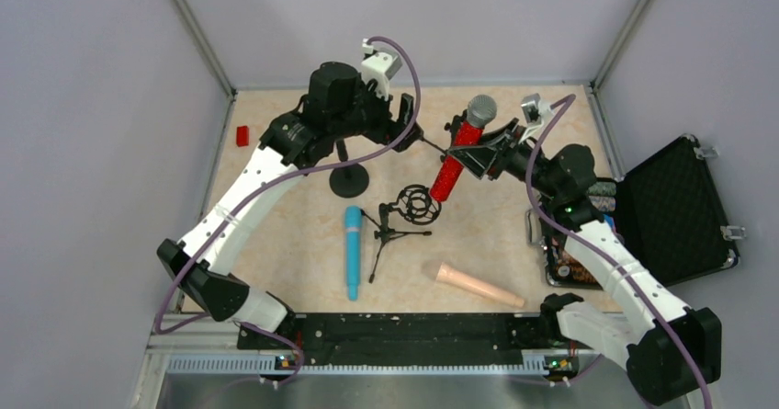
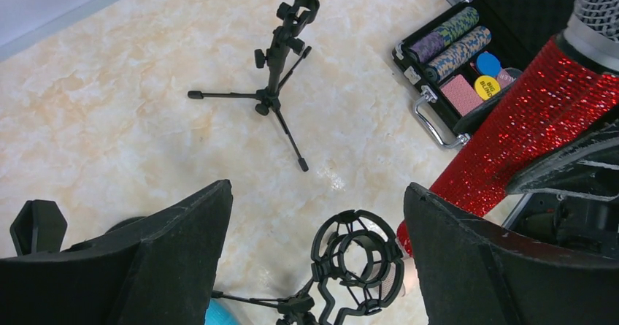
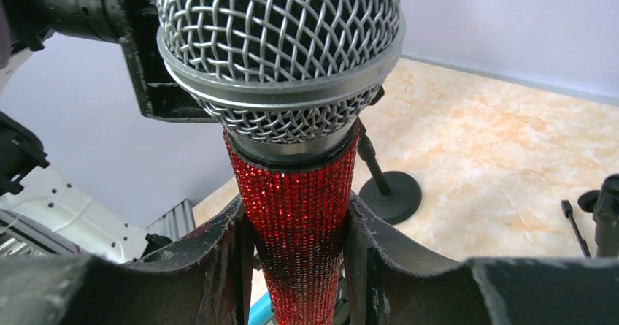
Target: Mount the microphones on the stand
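Note:
My right gripper (image 1: 470,156) is shut on the glittery red microphone (image 1: 457,156) and holds it tilted above the table, silver mesh head (image 3: 281,44) up. In the right wrist view the gripper (image 3: 295,219) clamps the red body. My left gripper (image 1: 411,124) is open and empty, just left of that microphone. In its wrist view the gripper (image 2: 317,190) hangs above a black shock-mount stand (image 2: 358,263), with the red microphone (image 2: 525,135) at the right. The light-blue microphone (image 1: 353,248) and the peach-beige one (image 1: 478,285) lie on the table. A round-base stand (image 1: 349,181) is under the left arm.
A small clip tripod (image 2: 281,55) stands beyond the shock mount (image 1: 418,204). An open black case (image 1: 675,211) with poker chips (image 2: 449,44) sits at the right edge. A small red object (image 1: 242,136) lies at the far left. Grey walls enclose the table.

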Controlling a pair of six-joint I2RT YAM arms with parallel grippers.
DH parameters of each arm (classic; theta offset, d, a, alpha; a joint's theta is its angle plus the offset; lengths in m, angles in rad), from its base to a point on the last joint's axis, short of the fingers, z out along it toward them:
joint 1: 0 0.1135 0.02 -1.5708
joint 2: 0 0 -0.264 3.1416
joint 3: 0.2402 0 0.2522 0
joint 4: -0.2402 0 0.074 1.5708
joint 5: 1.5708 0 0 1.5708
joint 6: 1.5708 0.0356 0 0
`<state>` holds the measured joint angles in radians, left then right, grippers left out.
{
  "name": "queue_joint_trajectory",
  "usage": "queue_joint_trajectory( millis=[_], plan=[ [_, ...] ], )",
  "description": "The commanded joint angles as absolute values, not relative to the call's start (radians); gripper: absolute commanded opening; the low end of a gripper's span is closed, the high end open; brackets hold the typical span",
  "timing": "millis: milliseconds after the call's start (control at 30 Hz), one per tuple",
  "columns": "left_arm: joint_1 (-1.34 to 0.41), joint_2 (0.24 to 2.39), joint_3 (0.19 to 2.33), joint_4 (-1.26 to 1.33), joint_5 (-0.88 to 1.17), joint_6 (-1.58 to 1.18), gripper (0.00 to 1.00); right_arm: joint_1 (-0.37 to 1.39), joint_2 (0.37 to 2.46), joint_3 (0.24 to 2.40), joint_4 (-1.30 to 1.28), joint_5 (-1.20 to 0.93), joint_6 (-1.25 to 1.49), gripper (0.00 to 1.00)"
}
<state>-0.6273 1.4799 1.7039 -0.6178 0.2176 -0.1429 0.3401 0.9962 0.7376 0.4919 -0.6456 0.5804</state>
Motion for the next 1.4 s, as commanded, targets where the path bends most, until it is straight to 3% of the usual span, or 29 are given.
queue_joint_trajectory(
  millis=[0,367,1000,1367],
  plan=[
    [-0.608,1.476,1.761,-0.561,0.255,-0.18,0.92,0.361,0.977,0.738,0.649,-0.671,0.612,0.0],
    [-0.44,1.545,1.622,-0.358,0.659,-0.438,0.92,0.363,0.965,0.7,0.781,-0.695,0.646,0.0],
    [-0.437,1.547,1.543,-0.399,0.598,-0.363,0.88,0.448,1.02,0.712,0.832,-0.667,0.556,0.0],
    [-0.437,1.544,1.534,-0.405,0.578,-0.341,0.87,0.478,1.032,0.741,0.724,-0.612,0.491,0.0]
  ],
)
